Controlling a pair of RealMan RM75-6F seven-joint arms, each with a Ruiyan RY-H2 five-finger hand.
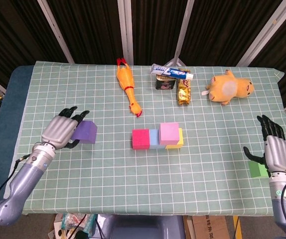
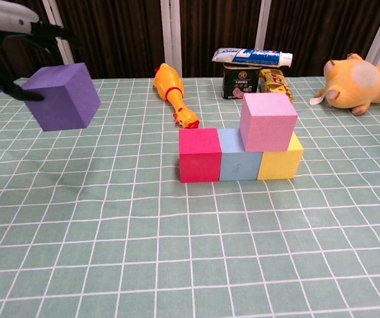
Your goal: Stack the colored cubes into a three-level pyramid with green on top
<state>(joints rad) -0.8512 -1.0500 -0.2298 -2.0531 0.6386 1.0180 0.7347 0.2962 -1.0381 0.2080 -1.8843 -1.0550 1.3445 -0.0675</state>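
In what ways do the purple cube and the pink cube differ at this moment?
The purple cube hangs in the air, held by the left hand; the pink cube rests on the blue cube and yellow cube. Purple is dark and tilted; pink is pale and level. Both look similar in size.

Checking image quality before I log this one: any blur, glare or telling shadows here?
Chest view: purple cube sharp, no clear shadow of it on the cloth below. Head view: even light, no glare; left hand sharp.

Rubber chicken (image 1: 127, 87), toothpaste tube (image 1: 171, 72) atop a dark can (image 1: 164, 82), snack packet (image 1: 183, 91), plush toy (image 1: 229, 87).
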